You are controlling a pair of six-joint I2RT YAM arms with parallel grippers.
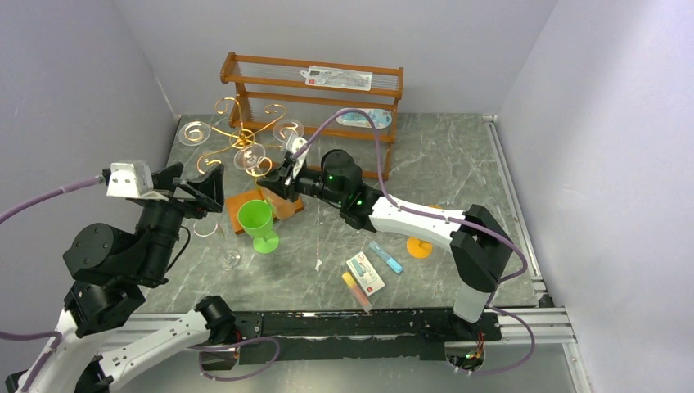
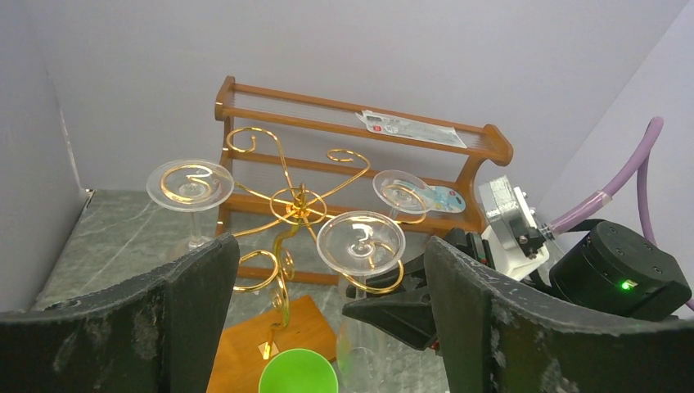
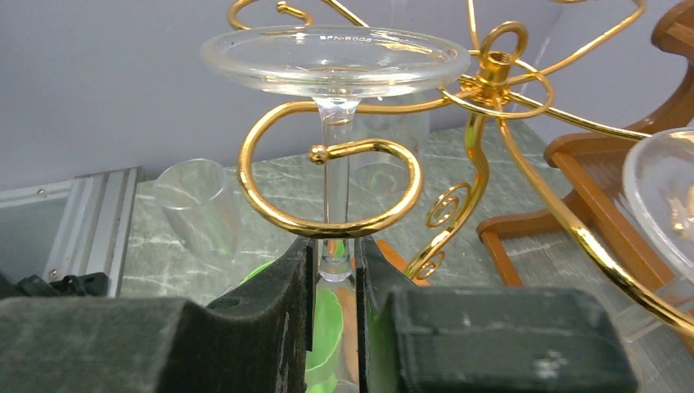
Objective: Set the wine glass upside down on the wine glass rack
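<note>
Wine glass (image 3: pixel 335 57) hangs upside down. Its thin stem sits inside a gold curl of the rack (image 3: pixel 483 90), and its round foot is above the curl. The right tool (image 3: pixel 335 274) pinches the stem just under the curl. The left tool (image 2: pixel 331 295) is wide and holds nothing, near the rack.

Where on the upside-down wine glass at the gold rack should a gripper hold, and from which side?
The thin stem, just under the gold curl, approached level from outside the rack. The wide foot is above the curl and the bowl below, so only the stem suits a pinch.
</note>
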